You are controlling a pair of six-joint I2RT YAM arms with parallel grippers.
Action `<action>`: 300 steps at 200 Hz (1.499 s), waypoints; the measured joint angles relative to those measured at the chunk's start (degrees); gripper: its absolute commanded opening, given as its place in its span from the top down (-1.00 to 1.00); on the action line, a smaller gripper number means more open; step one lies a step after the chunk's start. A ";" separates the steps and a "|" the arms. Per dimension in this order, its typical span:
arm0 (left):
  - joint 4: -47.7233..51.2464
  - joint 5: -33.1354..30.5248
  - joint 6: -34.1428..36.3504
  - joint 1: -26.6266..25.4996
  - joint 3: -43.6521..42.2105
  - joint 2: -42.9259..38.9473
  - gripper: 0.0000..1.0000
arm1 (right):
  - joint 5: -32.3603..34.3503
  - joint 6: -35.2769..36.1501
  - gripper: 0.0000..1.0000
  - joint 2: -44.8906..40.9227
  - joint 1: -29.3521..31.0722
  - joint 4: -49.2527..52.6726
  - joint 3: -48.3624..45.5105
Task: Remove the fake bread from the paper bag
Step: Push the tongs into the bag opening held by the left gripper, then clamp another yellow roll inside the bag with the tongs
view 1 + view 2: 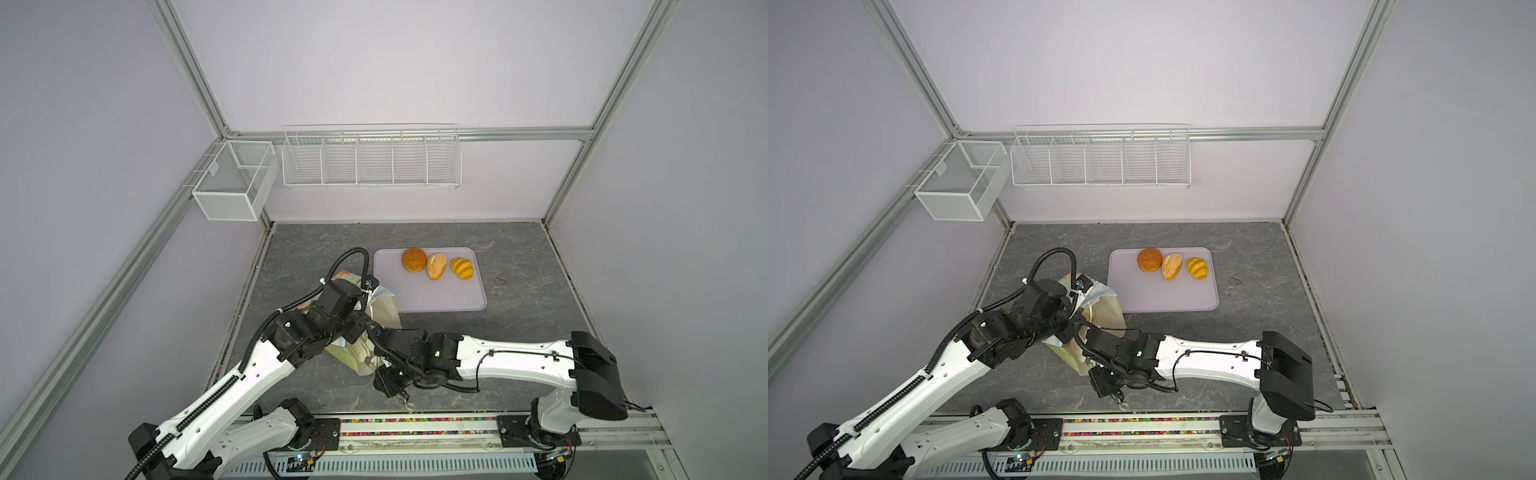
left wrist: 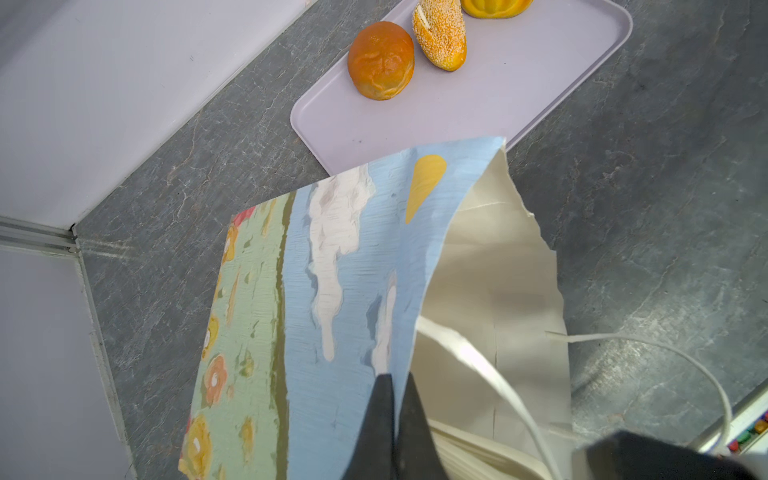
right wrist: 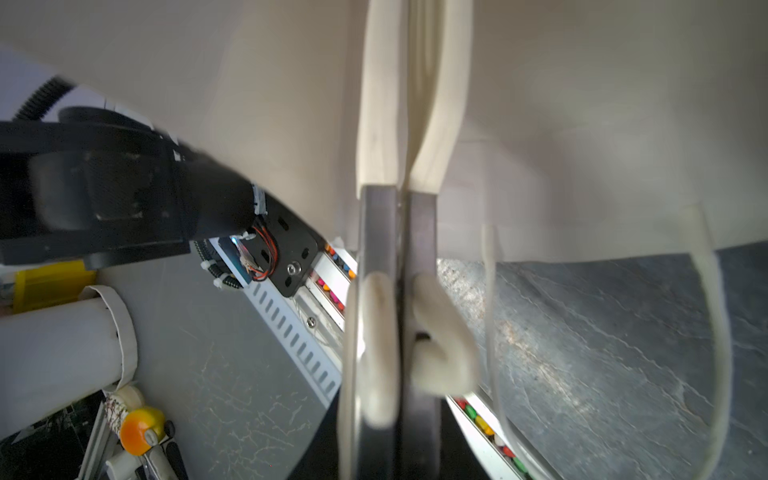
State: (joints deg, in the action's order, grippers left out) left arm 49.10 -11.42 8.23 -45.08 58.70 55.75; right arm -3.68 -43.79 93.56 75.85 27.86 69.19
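The bag (image 2: 332, 270) is on the table (image 1: 519, 332) between the two sets of fingers, with its mouth open and its white lining showing. What lies inside it is hidden.

The left gripper (image 2: 398, 380) is closed on the rim of the printed face — sky print on the outer side of its fingers, lining on the inner side. The right gripper (image 3: 404, 41) has its fingers nearly together, with white lining on either side of them. It looks pinched on the opposite wall, edge-on. A cord handle (image 3: 710, 311) hangs loose just beside the right fingers.

Beyond the left fingertips, well apart from them, three breads lie in a row on a tray (image 1: 436, 299) — a bun (image 1: 414, 260), a seeded roll (image 1: 436, 266) just beside it, and a striped roll (image 1: 462, 268) farthest out. The tray's nearest corner is just beside the bag's rim.
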 measured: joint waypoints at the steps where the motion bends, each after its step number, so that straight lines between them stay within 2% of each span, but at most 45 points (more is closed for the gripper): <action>1: -0.02 0.13 0.00 0.00 -0.07 -0.09 1.00 | 0.00 -0.02 0.43 0.00 -0.02 -0.07 0.00; 45: -1.55 1.79 -0.26 0.00 -1.38 -1.64 1.00 | 3.34 -3.37 0.37 0.55 -0.07 -0.76 -0.07; 86: -2.16 2.93 -0.61 0.00 -1.40 -1.64 1.00 | 4.48 -6.62 0.23 3.32 -1.25 -1.18 0.00; 177: -4.13 4.35 -0.98 0.39 -1.42 -1.77 1.00 | 8.74 -7.19 0.06 7.32 -3.08 0.96 6.16; 251: -4.87 5.42 -1.73 0.35 -2.16 -2.99 1.00 | 10.38 -7.43 0.04 10.47 -3.98 3.52 7.54; 300: -5.99 5.51 -2.36 0.70 -3.48 -3.41 1.00 | 10.54 -7.21 0.17 11.74 -4.63 4.09 7.76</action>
State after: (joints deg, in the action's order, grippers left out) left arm 43.11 -5.91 5.87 -44.38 55.22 52.34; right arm 6.85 -51.00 105.30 71.22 31.94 76.95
